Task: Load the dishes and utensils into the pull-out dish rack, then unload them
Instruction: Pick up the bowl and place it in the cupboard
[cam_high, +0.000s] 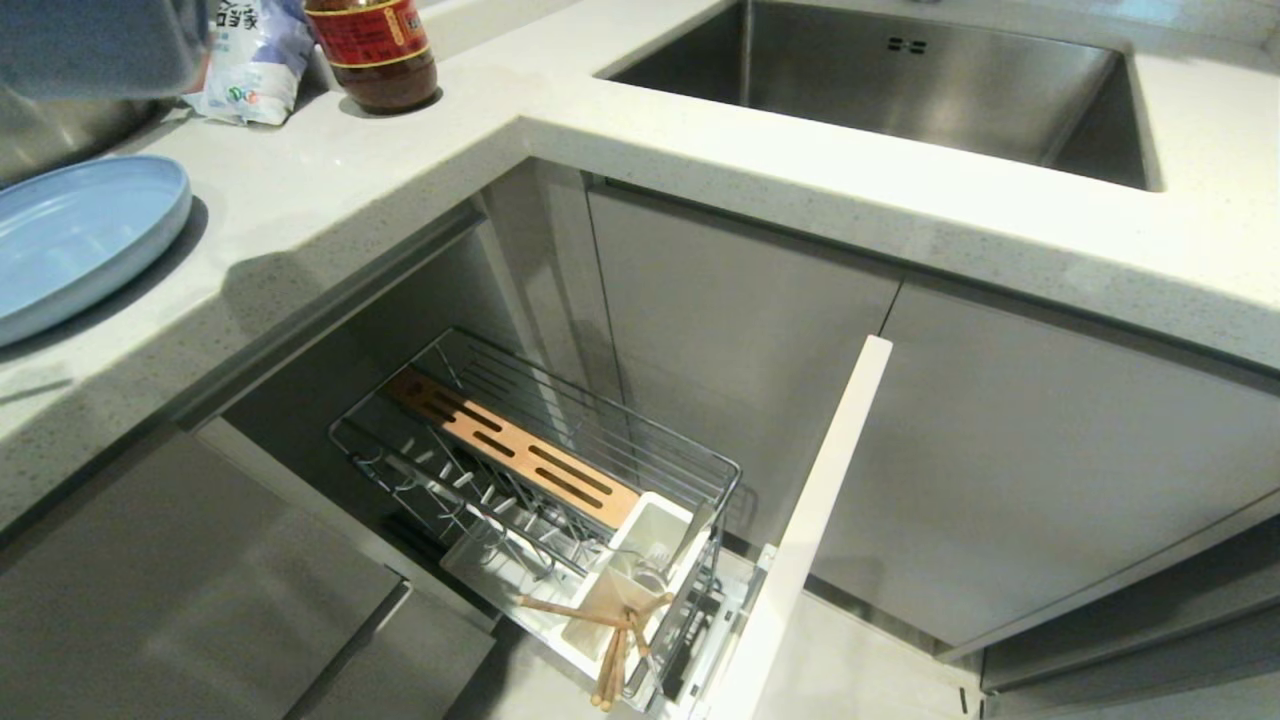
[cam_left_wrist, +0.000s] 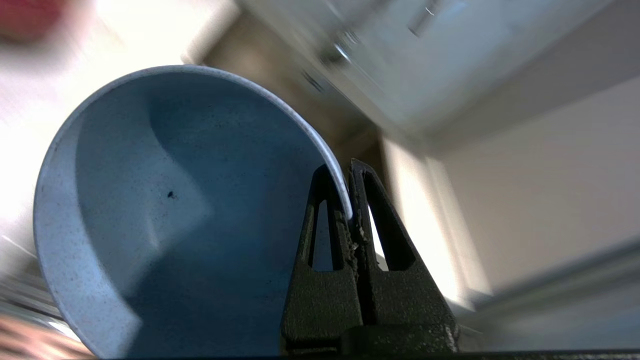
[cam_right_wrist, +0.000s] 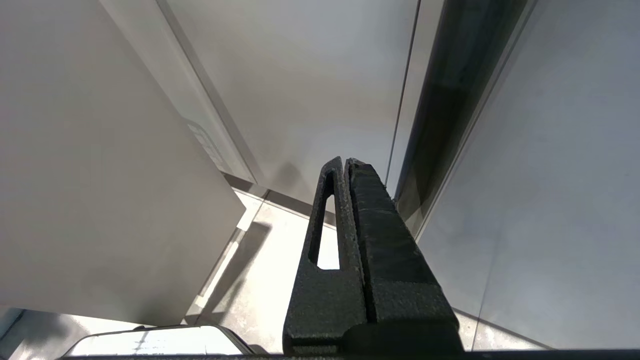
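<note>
left jaws (cam_left_wrist: 350, 200): clamped on the bowl (cam_left_wrist: 170, 210) rim, the thin wall being the only purchase | plate (cam_high: 70, 235): flat at counter's left edge | pull-out dish rack (cam_high: 540, 480): pulled out below, chopsticks (cam_high: 615, 640) in its cup, prongs bare | right jaws (cam_right_wrist: 345, 170): pressed together, holding nothing, parked beside cabinet fronts

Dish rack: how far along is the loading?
Done: the chopsticks and metal utensils sit in the white cup of the pulled-out dish rack. In hand: the left pincer grips the blue bowl by its rim. Left: the blue plate lies on the counter.
</note>
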